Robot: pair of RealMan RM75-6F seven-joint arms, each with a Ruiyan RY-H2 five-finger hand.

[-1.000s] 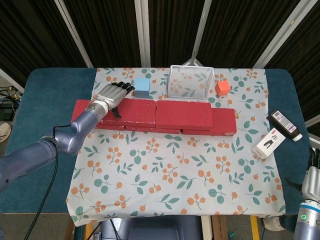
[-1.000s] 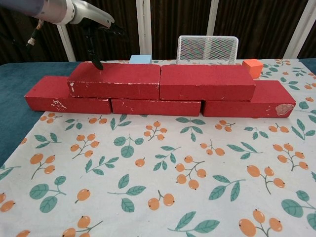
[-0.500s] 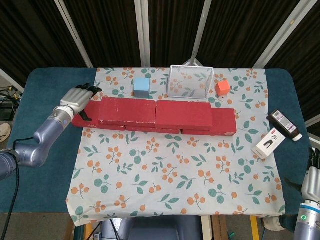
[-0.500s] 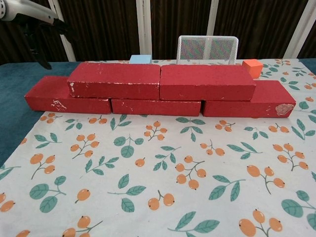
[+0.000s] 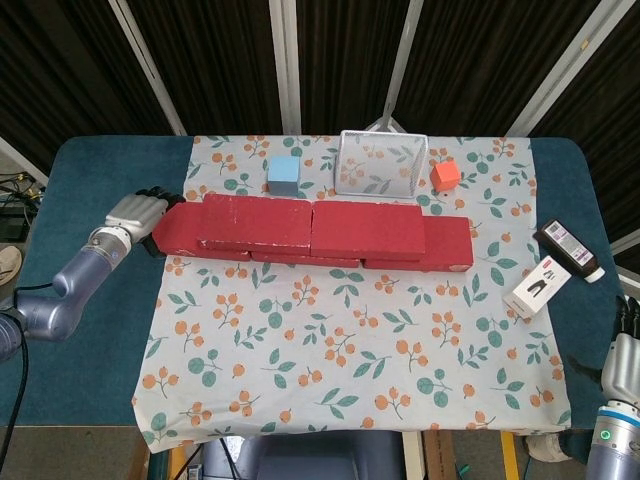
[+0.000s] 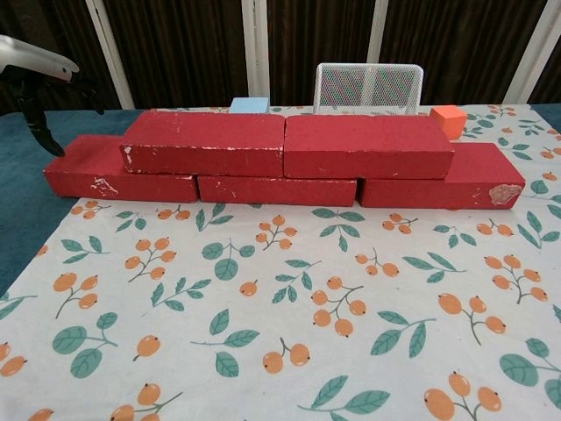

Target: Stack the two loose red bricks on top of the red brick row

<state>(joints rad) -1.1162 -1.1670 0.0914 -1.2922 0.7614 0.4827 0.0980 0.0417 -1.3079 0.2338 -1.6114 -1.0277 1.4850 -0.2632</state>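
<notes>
Only from the head view, right hand [image 5: 627,350] at the frame's corner (grip indiscernible), left hand [image 5: 135,213] empty, fingers loose.

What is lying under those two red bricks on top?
Under the top bricks lies a row of three red bricks, end to end on the flowered cloth. Only their front faces and outer ends show; the rest of their tops is covered.

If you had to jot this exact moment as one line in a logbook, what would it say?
stage: both upper bricks on red brick row | left hand: empty, off row's left end | right hand: idle at table's right edge
</notes>
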